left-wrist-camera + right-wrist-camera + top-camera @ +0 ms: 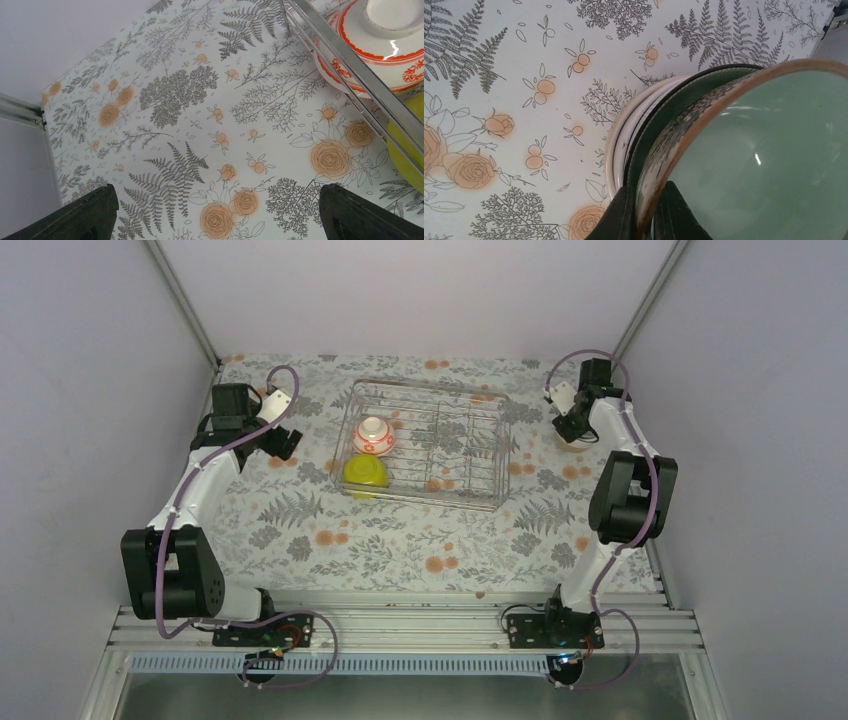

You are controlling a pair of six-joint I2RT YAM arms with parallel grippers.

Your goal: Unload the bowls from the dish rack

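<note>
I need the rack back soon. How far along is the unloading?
Partly done. A stack of white and dark green bowls already sits on the table, right of the rack. The right fingers pinch the rim of a pale green bowl over that stack. A red-and-white bowl and a yellow bowl are left in the rack; the left fingers hang open nearby.

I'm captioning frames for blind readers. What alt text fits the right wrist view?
The right gripper pinches the rim of a pale green bowl, one finger on each side. Beneath it show the rims of a dark green bowl and a white bowl, on a tablecloth printed with ferns and orange roses.
</note>
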